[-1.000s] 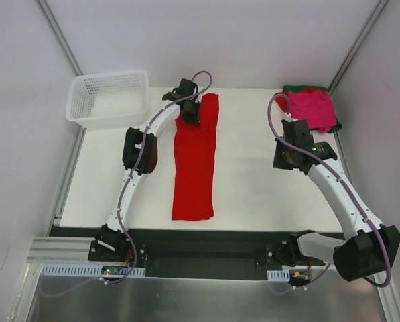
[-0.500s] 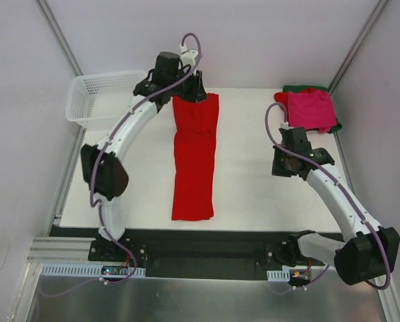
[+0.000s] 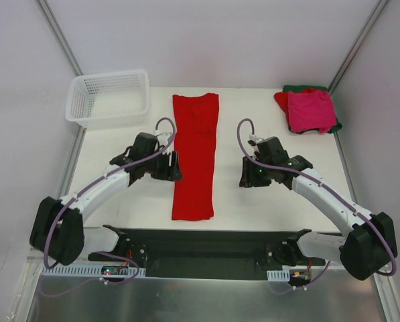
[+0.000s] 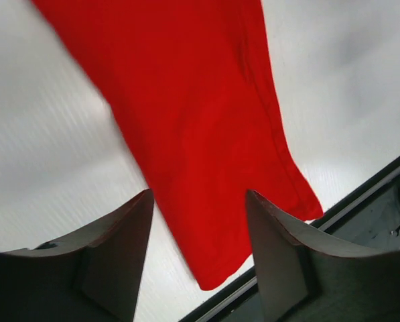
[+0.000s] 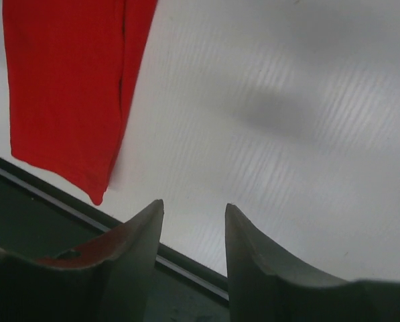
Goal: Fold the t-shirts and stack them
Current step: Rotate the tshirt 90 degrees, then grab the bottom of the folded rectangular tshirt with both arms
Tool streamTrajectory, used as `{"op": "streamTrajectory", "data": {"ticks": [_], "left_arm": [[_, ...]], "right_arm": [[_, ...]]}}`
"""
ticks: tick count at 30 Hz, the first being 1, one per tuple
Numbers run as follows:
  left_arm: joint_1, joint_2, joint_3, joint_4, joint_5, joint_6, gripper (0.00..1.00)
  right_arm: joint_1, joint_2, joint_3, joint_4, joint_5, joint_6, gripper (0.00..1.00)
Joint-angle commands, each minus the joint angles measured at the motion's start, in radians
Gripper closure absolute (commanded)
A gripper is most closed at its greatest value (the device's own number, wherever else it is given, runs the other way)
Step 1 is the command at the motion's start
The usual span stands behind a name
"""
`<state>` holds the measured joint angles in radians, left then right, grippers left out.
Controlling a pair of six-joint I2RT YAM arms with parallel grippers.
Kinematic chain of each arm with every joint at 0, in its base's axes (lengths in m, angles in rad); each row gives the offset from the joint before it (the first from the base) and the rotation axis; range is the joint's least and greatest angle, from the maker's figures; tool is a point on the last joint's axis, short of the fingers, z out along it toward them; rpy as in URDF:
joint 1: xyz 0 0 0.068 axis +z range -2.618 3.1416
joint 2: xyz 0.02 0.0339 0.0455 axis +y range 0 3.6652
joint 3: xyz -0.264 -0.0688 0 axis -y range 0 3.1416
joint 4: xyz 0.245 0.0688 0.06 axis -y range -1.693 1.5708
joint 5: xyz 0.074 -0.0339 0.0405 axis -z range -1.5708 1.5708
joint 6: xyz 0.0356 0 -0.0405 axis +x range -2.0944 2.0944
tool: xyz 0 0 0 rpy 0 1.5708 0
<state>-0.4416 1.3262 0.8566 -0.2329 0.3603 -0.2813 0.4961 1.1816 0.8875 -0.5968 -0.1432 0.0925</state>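
Red shirt (image 3: pixel 195 157) is being flanked: just beside left gripper (image 3: pixel 175 166), near right gripper (image 3: pixel 244 176) — both jaws being held apart.

top: overhead, far | wrists: low, close | shared: red t-shirt (image 3: pixel 195 154)

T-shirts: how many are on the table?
4. A bright red t-shirt lies in a long strip at centre. At the far right corner, a magenta-pink t-shirt tops a stack over a red t-shirt and a dark green t-shirt. Others may be hidden beneath.
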Motion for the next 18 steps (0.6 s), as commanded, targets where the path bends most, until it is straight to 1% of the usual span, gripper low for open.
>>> {"op": "streamTrajectory", "data": {"ticks": [1,2,3,5,6,8,15,18], "left_arm": [[-0.003,-0.206,-0.157,0.061,-0.056,-0.096,0.34],[-0.005,-0.263,-0.186,0.061,-0.058,-0.110,0.30],[-0.009,-0.289,-0.233,0.061,-0.064,-0.131,0.28],[-0.019,-0.358,-0.270,0.063,-0.079,-0.179,0.26],[-0.019,-0.381,-0.307,0.064,-0.086,-0.196,0.26],[-0.017,-0.435,-0.339,0.063,-0.095,-0.228,0.25],[-0.042,-0.510,-0.467,0.072,-0.101,-0.306,0.26],[-0.063,-0.522,-0.510,0.090,-0.106,-0.337,0.27]], "right_arm": [[0.084,0.024,-0.056,0.119,-0.068,0.071,0.54],[0.090,0.024,-0.076,0.149,-0.087,0.113,0.54],[0.097,0.020,-0.105,0.220,-0.135,0.142,0.53],[0.107,0.013,-0.182,0.299,-0.177,0.217,0.52],[0.119,0.013,-0.203,0.365,-0.205,0.240,0.51],[0.133,0.019,-0.254,0.435,-0.216,0.292,0.51],[0.215,0.062,-0.340,0.647,-0.274,0.400,0.49],[0.240,0.081,-0.373,0.750,-0.292,0.478,0.49]]}}
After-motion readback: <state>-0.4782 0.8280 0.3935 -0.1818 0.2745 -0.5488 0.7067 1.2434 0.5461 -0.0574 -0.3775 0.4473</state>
